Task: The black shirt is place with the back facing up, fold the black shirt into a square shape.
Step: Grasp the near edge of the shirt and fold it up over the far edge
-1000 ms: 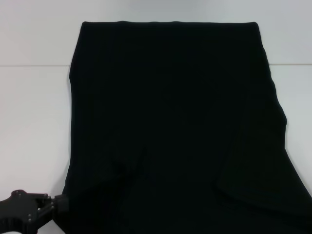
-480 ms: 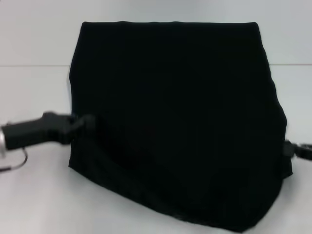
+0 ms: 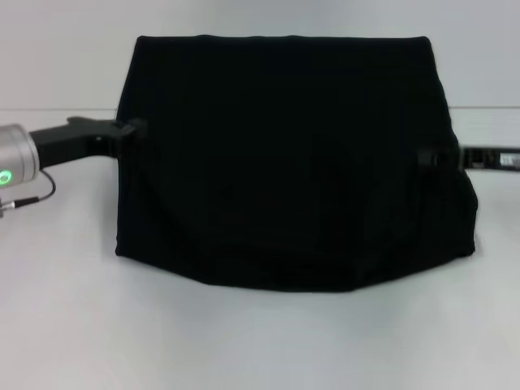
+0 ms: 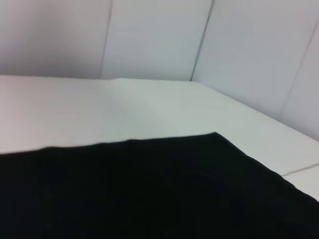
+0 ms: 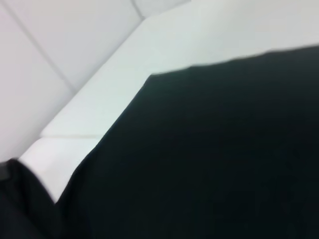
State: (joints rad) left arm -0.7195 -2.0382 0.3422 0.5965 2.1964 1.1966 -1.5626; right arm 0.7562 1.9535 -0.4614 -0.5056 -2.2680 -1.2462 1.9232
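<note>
I see the black shirt (image 3: 284,154) spread on the white table (image 3: 260,341), its near part lifted between my two arms. The left gripper (image 3: 130,130) meets its left edge, the right gripper (image 3: 431,157) its right edge; each looks clamped on fabric. No readable writing shows anywhere.

I see the shirt (image 3: 284,162): plain matte black, soft, no print showing. It lies across the middle of the white table, far edge straight and flat. Near part is lifted and doubled back over itself; the lower edge sags in a shallow curve between raised sides.
</note>
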